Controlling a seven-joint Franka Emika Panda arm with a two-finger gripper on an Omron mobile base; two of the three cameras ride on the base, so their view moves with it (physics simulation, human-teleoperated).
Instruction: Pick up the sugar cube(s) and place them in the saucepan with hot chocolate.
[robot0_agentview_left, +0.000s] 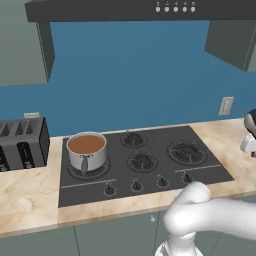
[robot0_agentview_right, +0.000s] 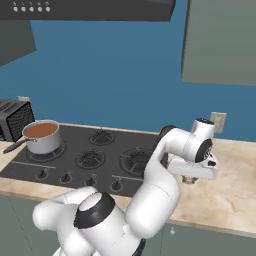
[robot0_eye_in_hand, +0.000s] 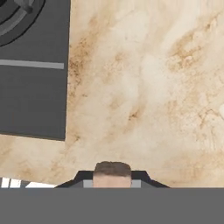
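The gripper (robot0_eye_in_hand: 112, 181) sits pinched tight on a small brownish sugar cube (robot0_eye_in_hand: 112, 172) over the marble counter (robot0_eye_in_hand: 153, 96) right of the cooktop (robot0_agentview_left: 142, 162), and the saucepan (robot0_agentview_left: 87, 150) waits far left across the burners.

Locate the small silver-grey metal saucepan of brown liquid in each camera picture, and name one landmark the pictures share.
Left base view: the silver-grey saucepan sits left of centre, on the black cooktop's front-left burner.
Right base view: it sits at the left edge, mid-height, on the same burner.
Hand view: not in it.
Shared landmark: the black cooktop, whose edge fills the upper left of the hand view.
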